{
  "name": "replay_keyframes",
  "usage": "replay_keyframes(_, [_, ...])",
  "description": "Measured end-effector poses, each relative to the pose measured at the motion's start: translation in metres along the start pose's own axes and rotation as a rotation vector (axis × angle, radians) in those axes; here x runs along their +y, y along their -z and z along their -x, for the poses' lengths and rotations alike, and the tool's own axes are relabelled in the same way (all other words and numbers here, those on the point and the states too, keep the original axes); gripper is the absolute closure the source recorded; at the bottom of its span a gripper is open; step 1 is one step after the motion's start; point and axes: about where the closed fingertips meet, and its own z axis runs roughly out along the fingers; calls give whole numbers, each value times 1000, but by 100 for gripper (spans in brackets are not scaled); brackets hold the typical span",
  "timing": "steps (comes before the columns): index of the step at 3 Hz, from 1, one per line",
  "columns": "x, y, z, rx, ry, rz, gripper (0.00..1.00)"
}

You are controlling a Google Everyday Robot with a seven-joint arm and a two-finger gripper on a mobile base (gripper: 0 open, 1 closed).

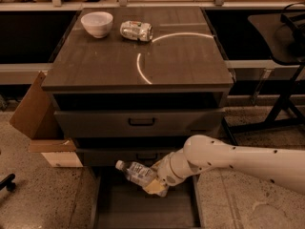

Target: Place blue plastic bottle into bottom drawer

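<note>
The blue plastic bottle (136, 172) is clear and crinkly with a pale label and a small cap pointing left. It lies tilted in my gripper (153, 182), which is shut on its lower end and holds it just above the bottom drawer (143, 209). That drawer is pulled out at the foot of the cabinet, a dark shallow tray with a plain floor. My white arm (238, 161) reaches in from the right.
On the cabinet top (138, 51) stand a white bowl (97, 24) and a crushed silver can (136, 30). Two upper drawers with black handles (141, 122) are shut. A cardboard box (40, 128) leans at the left. A black stand (286, 56) is at the right.
</note>
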Motion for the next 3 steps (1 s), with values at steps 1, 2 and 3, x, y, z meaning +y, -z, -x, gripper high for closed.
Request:
replay_keyframes(1, [-11,-30,-29,-7,-57,45,100])
replay_keyframes(2, [-13,-75,-65,-20,-143,124,100])
replay_keyframes(3, [-13,-75,-65,-20,-143,124,100])
